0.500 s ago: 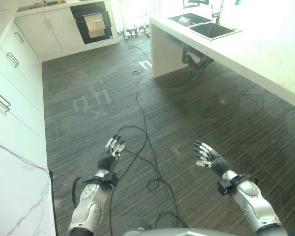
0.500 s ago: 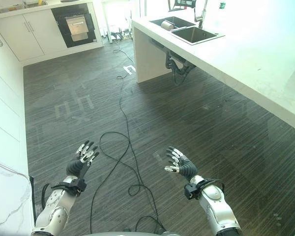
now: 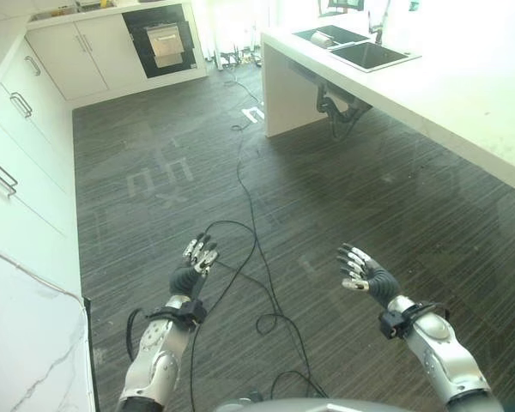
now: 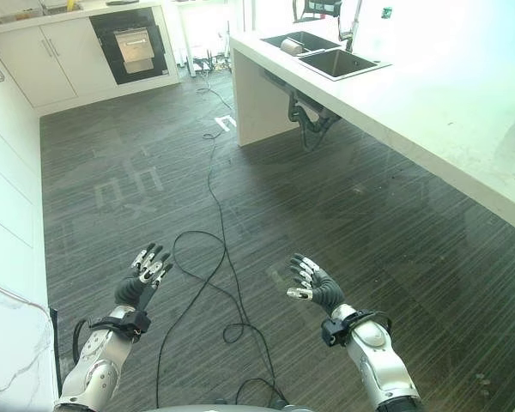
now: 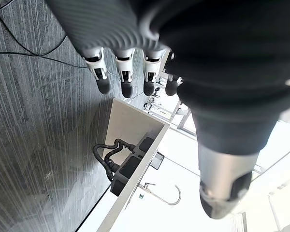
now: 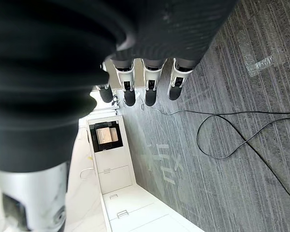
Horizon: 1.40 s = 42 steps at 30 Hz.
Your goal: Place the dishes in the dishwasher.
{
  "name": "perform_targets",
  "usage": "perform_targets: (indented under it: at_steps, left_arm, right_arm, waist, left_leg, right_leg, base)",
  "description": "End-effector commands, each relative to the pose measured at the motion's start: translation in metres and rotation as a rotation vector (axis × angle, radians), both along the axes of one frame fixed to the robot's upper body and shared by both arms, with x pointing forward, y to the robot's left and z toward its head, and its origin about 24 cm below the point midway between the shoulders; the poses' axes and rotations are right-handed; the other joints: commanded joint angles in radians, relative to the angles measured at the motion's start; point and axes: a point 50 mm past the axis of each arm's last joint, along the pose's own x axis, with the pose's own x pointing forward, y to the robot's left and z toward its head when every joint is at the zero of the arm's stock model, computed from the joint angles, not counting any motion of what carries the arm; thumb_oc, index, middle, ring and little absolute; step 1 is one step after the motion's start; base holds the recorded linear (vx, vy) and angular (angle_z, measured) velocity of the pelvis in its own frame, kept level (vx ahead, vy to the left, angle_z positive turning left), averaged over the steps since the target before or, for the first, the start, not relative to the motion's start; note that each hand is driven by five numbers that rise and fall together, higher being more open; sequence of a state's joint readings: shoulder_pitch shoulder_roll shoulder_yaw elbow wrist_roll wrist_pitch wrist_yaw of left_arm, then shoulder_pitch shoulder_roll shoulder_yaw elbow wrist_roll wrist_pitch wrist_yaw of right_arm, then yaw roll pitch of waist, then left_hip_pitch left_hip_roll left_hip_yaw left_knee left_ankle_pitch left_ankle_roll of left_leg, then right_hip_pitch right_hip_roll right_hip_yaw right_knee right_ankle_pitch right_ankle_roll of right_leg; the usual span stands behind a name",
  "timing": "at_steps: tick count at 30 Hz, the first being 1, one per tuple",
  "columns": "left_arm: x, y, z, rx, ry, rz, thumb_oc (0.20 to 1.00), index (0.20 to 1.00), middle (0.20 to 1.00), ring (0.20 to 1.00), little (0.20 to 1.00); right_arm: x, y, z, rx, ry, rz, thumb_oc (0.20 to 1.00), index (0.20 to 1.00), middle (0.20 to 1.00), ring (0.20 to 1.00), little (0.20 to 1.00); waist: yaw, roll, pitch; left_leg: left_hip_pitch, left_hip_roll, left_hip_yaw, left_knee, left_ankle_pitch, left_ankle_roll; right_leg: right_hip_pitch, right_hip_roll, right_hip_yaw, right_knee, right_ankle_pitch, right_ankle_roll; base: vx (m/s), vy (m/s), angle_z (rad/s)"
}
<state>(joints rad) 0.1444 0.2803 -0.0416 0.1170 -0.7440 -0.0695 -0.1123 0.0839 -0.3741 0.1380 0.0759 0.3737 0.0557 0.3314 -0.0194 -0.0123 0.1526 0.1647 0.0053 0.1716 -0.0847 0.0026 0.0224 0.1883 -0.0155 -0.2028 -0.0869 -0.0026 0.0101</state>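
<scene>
Near, the left hand [image 3: 191, 273] and right hand [image 3: 366, 276] hang over the dark striped wood-look floor [image 3: 326, 197], fingers straight and spread, holding nothing. Far right, a double sink [image 3: 358, 45] is set in the long white surface [image 3: 463, 94]. Far left, the black closed dishwasher [image 3: 160, 39] sits among white cabinets [image 3: 73, 56].

Strong daylight enters from 12 o'clock, overexposing the countertop [image 3: 463, 81] at 2 o'clock; floor [image 3: 240, 197] shows reflective glare.
</scene>
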Motion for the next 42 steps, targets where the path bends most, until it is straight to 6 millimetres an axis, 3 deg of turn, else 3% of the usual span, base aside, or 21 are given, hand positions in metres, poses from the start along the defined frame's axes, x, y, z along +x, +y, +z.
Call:
perform_targets:
  at_steps: [1, 12, 20, 22, 24, 25, 26, 28, 30, 31, 32, 34, 37, 38, 40, 41, 42]
  left_arm:
    - [0.018, -0.003, 0.026, 0.001, -0.146, -0.009, 1.0, 1.0, 1.0, 1.0, 1.0]
    - [0.013, 0.002, 0.024, 0.008, -0.136, 0.002, 1.0, 1.0, 1.0, 1.0, 1.0]
    - [0.011, 0.002, 0.024, 0.008, -0.138, -0.006, 1.0, 1.0, 1.0, 1.0, 1.0]
    - [0.011, 0.004, 0.024, 0.004, -0.147, 0.0, 1.0, 1.0, 1.0, 1.0, 1.0]
    - [0.008, 0.007, 0.022, -0.003, -0.15, 0.008, 1.0, 1.0, 1.0, 1.0, 1.0]
    - [0.006, 0.008, 0.021, -0.009, -0.15, 0.011, 1.0, 1.0, 1.0, 1.0, 1.0]
    - [0.004, 0.009, 0.019, -0.009, -0.146, 0.011, 1.0, 1.0, 1.0, 1.0, 1.0]
    - [0.001, 0.008, 0.016, -0.006, -0.128, 0.006, 1.0, 1.0, 1.0, 1.0, 1.0]
    - [0.0, 0.006, 0.015, -0.015, -0.117, 0.014, 1.0, 1.0, 1.0, 1.0, 1.0]
    - [-0.003, 0.006, 0.014, -0.018, -0.111, 0.018, 1.0, 1.0, 1.0, 1.0, 1.0]
    - [-0.011, 0.009, 0.012, -0.019, -0.103, 0.031, 1.0, 1.0, 1.0, 1.0, 1.0]
    - [-0.018, 0.011, 0.008, -0.024, -0.099, 0.047, 1.0, 1.0, 1.0, 1.0, 1.0]
    - [-0.011, 0.015, 0.014, -0.007, -0.117, 0.026, 1.0, 1.0, 1.0, 1.0, 1.0]
    - [-0.003, 0.015, 0.02, 0.011, -0.131, 0.002, 1.0, 1.0, 1.0, 1.0, 1.0]
    - [0.005, 0.012, 0.029, 0.026, -0.163, -0.027, 1.0, 1.0, 1.0, 1.0, 1.0]
    - [0.009, 0.01, 0.034, 0.043, -0.184, -0.057, 1.0, 1.0, 1.0, 1.0, 1.0]
    - [0.013, 0.008, 0.038, 0.052, -0.192, -0.075, 1.0, 1.0, 1.0, 1.0, 1.0]
  right_arm:
    - [0.018, 0.0, 0.029, 0.034, -0.15, -0.012, 1.0, 1.0, 1.0, 1.0, 1.0]
    - [0.013, -0.003, 0.029, 0.044, -0.151, -0.021, 1.0, 1.0, 1.0, 1.0, 1.0]
    - [0.01, -0.01, 0.036, 0.052, -0.179, -0.039, 1.0, 1.0, 1.0, 1.0, 1.0]
    - [0.011, -0.013, 0.039, 0.044, -0.187, -0.027, 1.0, 1.0, 1.0, 1.0, 1.0]
    - [0.01, -0.014, 0.039, 0.036, -0.196, -0.009, 1.0, 1.0, 1.0, 1.0, 1.0]
    - [0.008, -0.015, 0.039, 0.037, -0.201, 0.002, 1.0, 1.0, 1.0, 1.0, 1.0]
    - [0.007, -0.015, 0.038, 0.04, -0.204, 0.004, 1.0, 1.0, 1.0, 1.0, 1.0]
    - [0.009, -0.015, 0.042, 0.041, -0.215, -0.007, 1.0, 1.0, 1.0, 1.0, 1.0]
    - [0.01, -0.015, 0.045, 0.043, -0.223, 0.005, 1.0, 1.0, 1.0, 1.0, 1.0]
    - [0.008, -0.015, 0.046, 0.044, -0.224, 0.016, 1.0, 1.0, 1.0, 1.0, 1.0]
    - [0.004, -0.016, 0.046, 0.039, -0.226, 0.039, 1.0, 1.0, 1.0, 1.0, 1.0]
    - [-0.001, -0.018, 0.044, 0.031, -0.225, 0.057, 1.0, 1.0, 1.0, 1.0, 1.0]
    - [0.004, -0.016, 0.048, 0.029, -0.24, 0.056, 1.0, 1.0, 1.0, 1.0, 1.0]
    - [0.004, -0.015, 0.048, 0.055, -0.243, 0.026, 1.0, 1.0, 1.0, 1.0, 1.0]
    - [0.006, -0.014, 0.049, 0.074, -0.25, 0.008, 1.0, 1.0, 1.0, 1.0, 1.0]
    - [0.006, -0.011, 0.049, 0.075, -0.258, -0.007, 1.0, 1.0, 1.0, 1.0, 1.0]
    - [0.005, -0.005, 0.049, 0.08, -0.263, -0.018, 1.0, 1.0, 1.0, 1.0, 1.0]
  waist:
    - [0.008, -0.002, -0.032]
    - [-0.005, -0.003, -0.032]
    - [-0.018, -0.01, -0.006]
    - [-0.019, -0.029, 0.022]
    - [-0.017, -0.061, 0.057]
    - [-0.013, -0.064, 0.069]
    - [-0.009, -0.065, 0.078]
    - [-0.001, -0.048, 0.101]
    - [0.008, -0.011, 0.104]
    - [0.019, 0.007, 0.105]
    - [0.035, 0.023, 0.103]
    - [0.042, 0.028, 0.1]
    - [0.056, 0.018, 0.072]
    - [0.067, -0.008, 0.045]
    - [0.074, -0.031, 0.017]
    - [0.078, -0.035, 0.004]
    - [0.075, -0.014, -0.004]
  left_leg:
    - [0.027, 0.056, 0.016, -0.003, -0.065, -0.064]
    - [0.039, 0.071, 0.027, -0.003, -0.066, -0.068]
    - [0.061, 0.098, 0.032, 0.015, -0.034, -0.088]
    - [-0.013, 0.104, 0.031, 0.204, -0.056, -0.087]
    - [-0.152, 0.12, 0.023, 0.559, -0.024, -0.087]
    - [-0.21, 0.119, 0.008, 0.672, -0.018, -0.084]
    - [-0.245, 0.13, 0.0, 0.697, 0.007, -0.087]
    - [-0.25, 0.169, 0.049, 0.5, 0.055, -0.101]
    - [-0.224, 0.194, 0.073, 0.202, 0.149, -0.131]
    - [-0.217, 0.201, 0.054, 0.047, 0.224, -0.152]
    - [-0.253, 0.21, -0.021, -0.003, 0.275, -0.169]
    - [-0.265, 0.209, -0.031, -0.003, 0.287, -0.17]
    - [-0.237, 0.177, 0.011, 0.027, 0.166, -0.121]
    - [-0.251, 0.135, 0.015, 0.057, 0.13, -0.087]
    - [-0.243, 0.09, 0.023, 0.053, 0.106, -0.046]
    - [-0.22, 0.053, 0.009, 0.041, 0.087, -0.018]
    - [-0.182, 0.022, -0.026, 0.052, 0.047, 0.008]
  right_leg:
    - [-0.001, -0.061, -0.057, 0.0, -0.026, 0.079]
    - [0.006, -0.044, -0.038, 0.0, -0.037, 0.065]
    - [0.024, -0.01, -0.019, 0.0, -0.048, 0.027]
    - [0.003, -0.016, -0.003, 0.041, -0.055, 0.007]
    - [-0.023, -0.017, 0.027, 0.089, -0.061, -0.03]
    - [-0.027, -0.014, 0.034, 0.103, -0.063, -0.039]
    - [-0.021, -0.008, 0.041, 0.109, -0.066, -0.042]
    - [0.017, 0.017, 0.045, 0.11, -0.096, -0.033]
    - [0.059, 0.04, 0.045, 0.096, -0.13, -0.019]
    - [0.094, 0.048, 0.052, 0.09, -0.149, -0.01]
    - [0.129, 0.059, 0.081, 0.09, -0.174, -0.013]
    - [0.163, 0.057, 0.107, 0.119, -0.222, -0.012]
    - [0.164, -0.01, 0.091, 0.214, -0.265, 0.032]
    - [0.166, -0.06, 0.071, 0.276, -0.219, 0.081]
    - [0.138, -0.112, 0.048, 0.382, -0.101, 0.141]
    - [0.097, -0.158, 0.04, 0.549, 0.003, 0.167]
    - [-0.027, -0.209, 0.059, 0.789, 0.096, 0.157]
  base:
    - [0.02, -0.031, 0.0]
    - [0.06, -0.065, -0.01]
    - [0.11, -0.155, 0.0]
    - [0.06, -0.228, -0.03]
    - [0.1, -0.298, -0.13]
    - [0.16, -0.198, -0.07]
    - [0.29, -0.122, -0.13]
    - [0.39, 0.015, -0.26]
    - [0.5, 0.199, -0.15]
    - [0.73, 0.302, -0.03]
    - [0.67, 0.255, -0.05]
    - [0.63, 0.256, -0.46]
    - [0.71, 0.351, -0.73]
    - [0.74, 0.38, -0.74]
    - [0.56, 0.333, -0.11]
    - [0.68, 0.45, 0.26]
    - [0.66, 0.419, 0.23]
